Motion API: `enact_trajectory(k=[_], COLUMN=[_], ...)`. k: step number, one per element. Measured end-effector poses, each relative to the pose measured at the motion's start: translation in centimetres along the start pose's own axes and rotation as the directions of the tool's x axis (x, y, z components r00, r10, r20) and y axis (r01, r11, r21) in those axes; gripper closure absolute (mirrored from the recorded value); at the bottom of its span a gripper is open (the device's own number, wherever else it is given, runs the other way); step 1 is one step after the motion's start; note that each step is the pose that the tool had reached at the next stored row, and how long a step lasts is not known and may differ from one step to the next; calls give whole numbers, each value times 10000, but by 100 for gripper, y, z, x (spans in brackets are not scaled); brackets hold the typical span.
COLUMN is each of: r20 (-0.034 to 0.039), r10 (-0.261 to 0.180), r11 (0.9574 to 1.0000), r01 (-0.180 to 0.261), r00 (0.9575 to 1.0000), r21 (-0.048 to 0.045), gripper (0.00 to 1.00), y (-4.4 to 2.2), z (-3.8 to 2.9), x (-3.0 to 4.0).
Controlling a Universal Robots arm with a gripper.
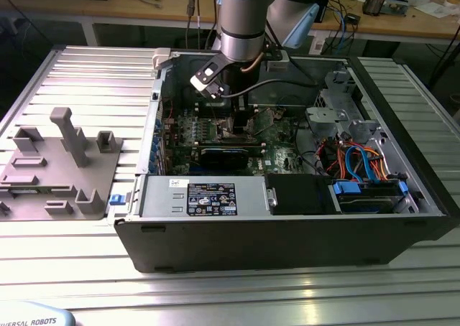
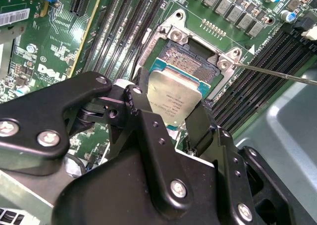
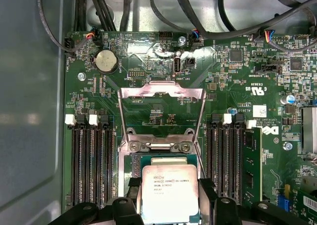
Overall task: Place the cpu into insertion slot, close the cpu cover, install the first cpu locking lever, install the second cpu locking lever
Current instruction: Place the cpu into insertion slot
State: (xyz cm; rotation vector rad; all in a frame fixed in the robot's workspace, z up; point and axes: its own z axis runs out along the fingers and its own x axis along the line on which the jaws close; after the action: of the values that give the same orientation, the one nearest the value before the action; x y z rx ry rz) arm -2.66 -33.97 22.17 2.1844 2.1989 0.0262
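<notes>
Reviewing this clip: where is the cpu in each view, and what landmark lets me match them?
Exterior view: hidden under the gripper, above the green circuit board.
Second wrist view: the cpu sits between the black fingers, partly covering the insertion slot.
First wrist view: the cpu sits between memory slots, beside the open cpu cover.
Shared landmark: the green circuit board.

The cpu [image 3: 170, 185] is silver-grey, the circuit board [image 3: 237, 86] green, the cpu cover [image 3: 163, 90] silvery, the hand [image 3: 171, 206] black.
</notes>
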Motion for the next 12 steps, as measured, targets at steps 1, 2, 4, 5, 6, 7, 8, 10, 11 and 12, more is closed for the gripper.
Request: enact_trajectory(k=[1, 2, 4, 5, 6, 7, 8, 10, 11, 12], r20=[0, 0, 0, -1, -1, 0, 0, -1, 0, 6], r10=[0, 0, 0, 0, 0, 0, 0, 1, 0, 1], r11=[10000, 10000, 10000, 10000, 10000, 10000, 10000, 10000, 10000, 10000], r01=[0, 0, 0, 0, 0, 0, 0, -1, 0, -1], r00=[10000, 10000, 10000, 10000, 10000, 10000, 10000, 10000, 10000, 10000], r21=[0, 0, 0, 0, 0, 0, 0, -1, 0, -1], gripper=[46, 46, 46, 46, 46, 46, 46, 46, 46, 46], y=[0, 0, 0, 0, 0, 0, 0, -1, -1, -1], z=[1, 2, 3, 4, 5, 6, 6, 8, 9, 11], x=[0, 0, 0, 0, 0, 0, 0, 0, 1, 3])
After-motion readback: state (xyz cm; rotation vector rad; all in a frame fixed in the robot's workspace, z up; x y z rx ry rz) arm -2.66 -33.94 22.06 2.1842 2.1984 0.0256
